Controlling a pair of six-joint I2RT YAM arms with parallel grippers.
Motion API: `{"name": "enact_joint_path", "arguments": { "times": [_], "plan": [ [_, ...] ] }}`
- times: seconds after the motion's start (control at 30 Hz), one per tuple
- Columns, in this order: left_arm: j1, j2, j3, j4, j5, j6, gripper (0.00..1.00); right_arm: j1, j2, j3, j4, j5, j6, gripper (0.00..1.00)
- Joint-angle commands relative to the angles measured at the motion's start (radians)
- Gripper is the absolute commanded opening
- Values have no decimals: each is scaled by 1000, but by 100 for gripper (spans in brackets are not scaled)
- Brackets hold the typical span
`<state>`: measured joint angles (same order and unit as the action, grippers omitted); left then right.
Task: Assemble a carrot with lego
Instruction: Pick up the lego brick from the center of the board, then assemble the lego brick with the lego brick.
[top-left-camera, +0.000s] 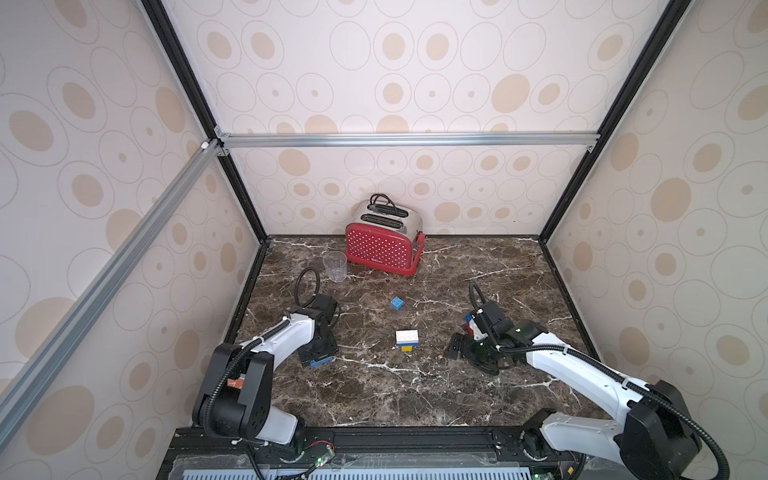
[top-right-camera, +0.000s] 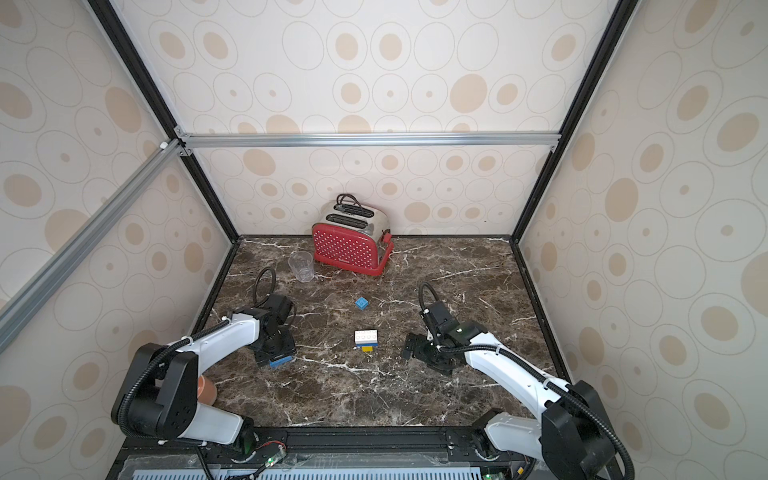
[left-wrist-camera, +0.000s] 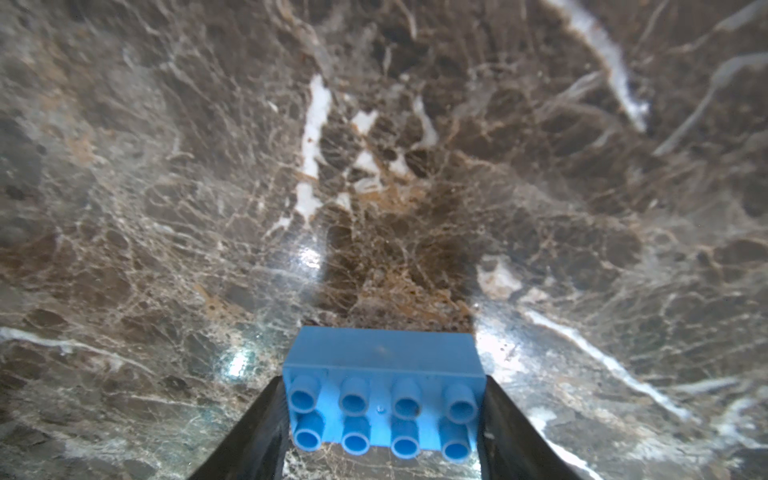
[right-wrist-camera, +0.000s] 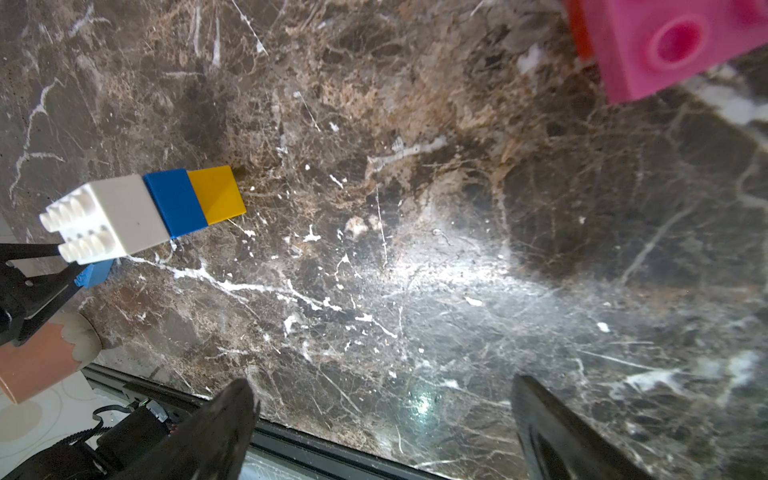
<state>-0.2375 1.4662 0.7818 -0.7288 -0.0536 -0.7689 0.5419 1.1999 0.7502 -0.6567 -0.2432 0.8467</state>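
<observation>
The left end effector (left-wrist-camera: 384, 409) grips the blue brick (left-wrist-camera: 382, 353) by its two short ends, with the studs turned up toward the wrist. The brick is very low at the counter (top-left-camera: 374, 395); I cannot tell if it touches.

The carrot (top-left-camera: 407, 341) has now only yellow, blue and white layers. It seems to stand on its yellow tip with the white studs up. It is to the right of this end effector, well apart and a little further from the robot, between the two arms.

Its long side runs nearly in line with the long axis of the brick. So I judge the carry needs mostly a sideways move and little turning.

The right end effector (right-wrist-camera: 382, 411) is wide and empty. It is nearer to the carrot, on its other side, and could steady it.
</observation>
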Motion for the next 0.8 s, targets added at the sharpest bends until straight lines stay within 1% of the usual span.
{"name": "enact_joint_path", "arguments": {
  "times": [0.0, 0.1, 0.2, 0.3, 0.4, 0.57, 0.77],
  "plan": [
    [9, -15, -3, -14, 3, 9, 53, -7, 8, 24, -4, 9, 2, 99],
    [2, -52, -1, -25, 36, 3, 50, -6, 12, 20, 1, 2, 5, 99],
    [-34, -82, 30, -69, 43, -13, 49, -6, 12, 4, 15, -5, 10, 99],
    [-115, -89, 106, -132, 24, -49, 49, -6, 10, -18, 37, -16, 21, 99],
    [-211, -69, 215, -196, 7, -95, 48, -6, 9, -38, 57, -22, 31, 99],
    [-367, 32, 443, -286, -24, -131, 48, -5, 5, -54, 79, -28, 41, 99],
    [-504, 201, 656, -331, -12, -141, 49, -3, 5, -68, 103, -34, 51, 99]
  ]
}}
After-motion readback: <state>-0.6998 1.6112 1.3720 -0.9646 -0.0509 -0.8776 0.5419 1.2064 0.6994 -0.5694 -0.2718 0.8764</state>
